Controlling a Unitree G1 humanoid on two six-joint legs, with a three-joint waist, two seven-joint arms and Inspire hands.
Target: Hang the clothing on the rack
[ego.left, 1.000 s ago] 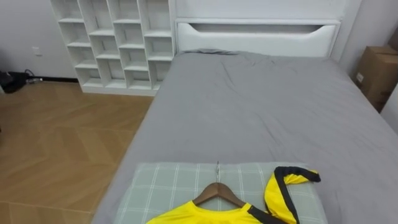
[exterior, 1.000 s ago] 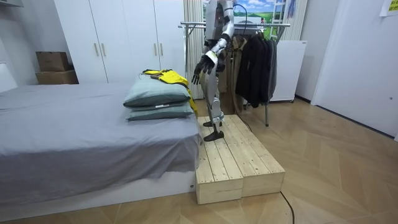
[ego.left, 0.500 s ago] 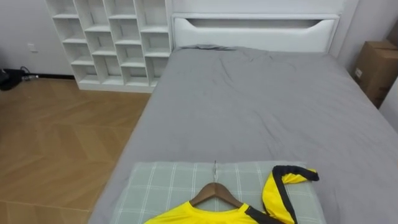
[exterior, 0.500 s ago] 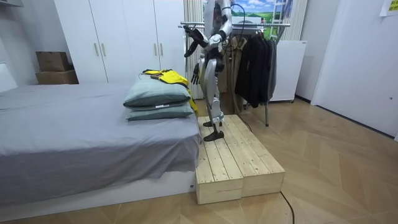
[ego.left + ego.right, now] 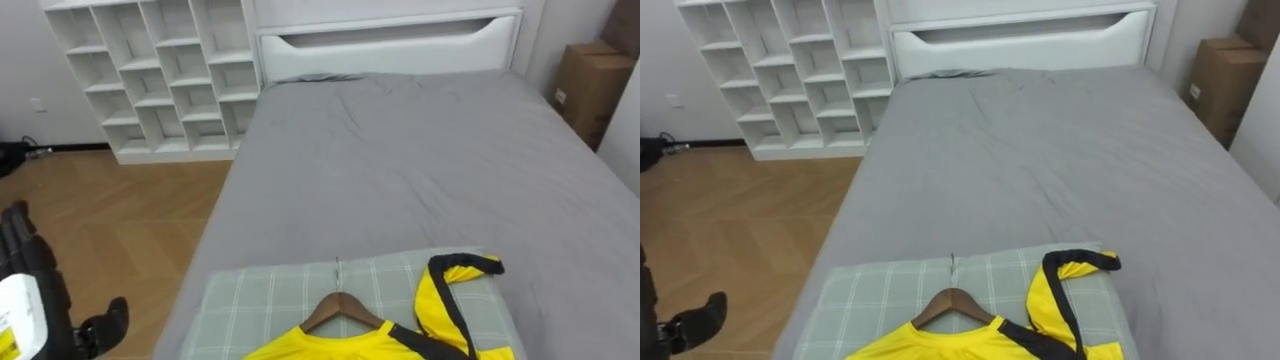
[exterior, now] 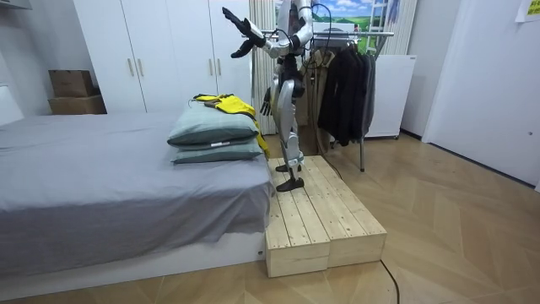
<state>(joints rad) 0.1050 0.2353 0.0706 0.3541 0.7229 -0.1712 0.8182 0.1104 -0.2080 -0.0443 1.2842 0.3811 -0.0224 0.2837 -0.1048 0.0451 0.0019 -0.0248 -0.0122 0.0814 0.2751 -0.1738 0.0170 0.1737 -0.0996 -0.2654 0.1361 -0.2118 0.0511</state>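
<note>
Yellow shirt (image 5: 300,346) on hanger (image 5: 340,308), hook toward headboard (image 5: 385,45), atop pillow (image 5: 255,300); left hand (image 5: 45,290) splayed, right hand (image 6: 267,105) hanging.

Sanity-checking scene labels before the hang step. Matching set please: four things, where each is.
1 yellow shirt
2 cardboard box
3 shelf unit
4 left hand

A open, left of the bed
B on the hanger, atop the checked pillow
C right of the headboard
D left of the headboard

Pairs: 1-B, 2-C, 3-D, 4-A
</note>
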